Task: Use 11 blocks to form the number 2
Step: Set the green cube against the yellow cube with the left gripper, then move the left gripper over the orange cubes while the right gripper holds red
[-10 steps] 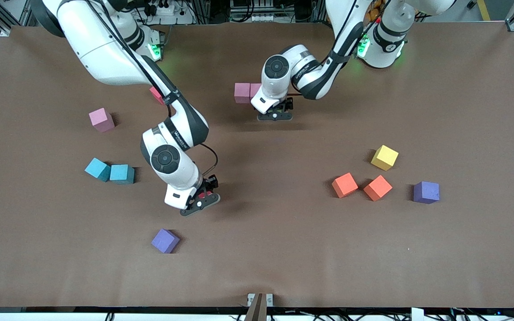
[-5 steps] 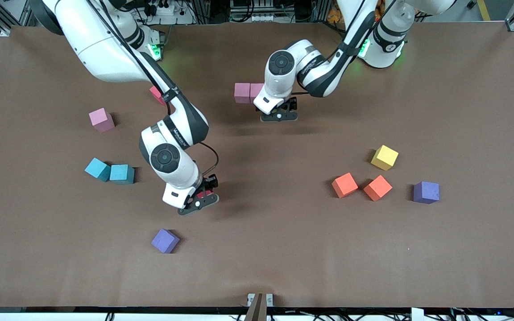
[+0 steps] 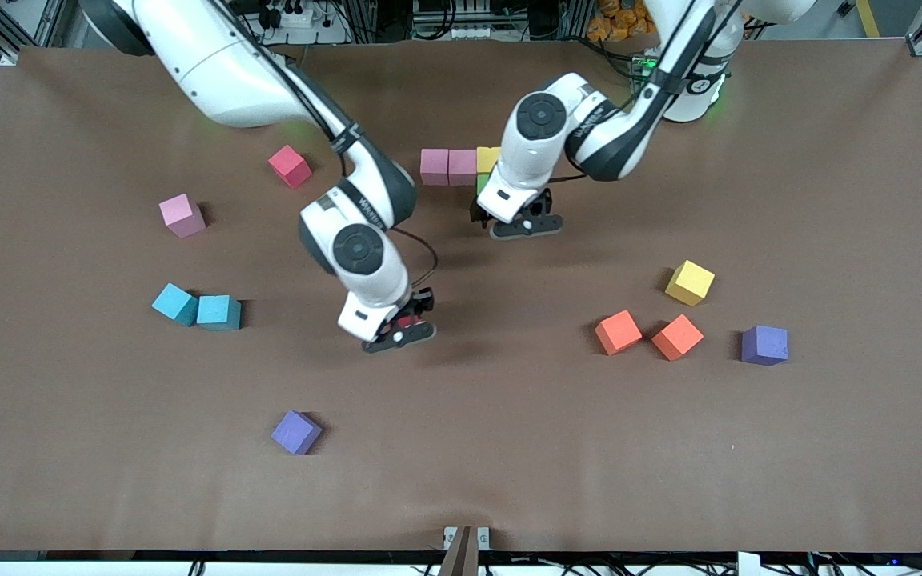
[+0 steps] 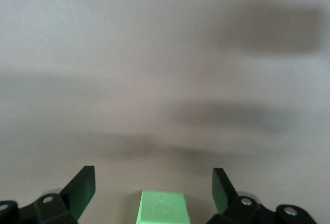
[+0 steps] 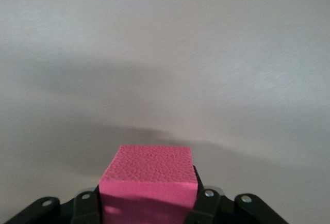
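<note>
Only up close: pink block (image 5: 148, 177) in right claw (image 5: 149, 203); green block (image 4: 163, 208) under spread left claw (image 4: 154, 193)

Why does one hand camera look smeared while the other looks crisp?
Left wrist view: the table is streaked with blur, only the green block and open left gripper readable. Right wrist view: the pink block in the right gripper is sharp, its grainy texture showing.

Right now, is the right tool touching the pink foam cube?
Touching. The right wrist view shows the right tool shut on the pink foam cube, its fingers pressed against both side faces with no gap.
</note>
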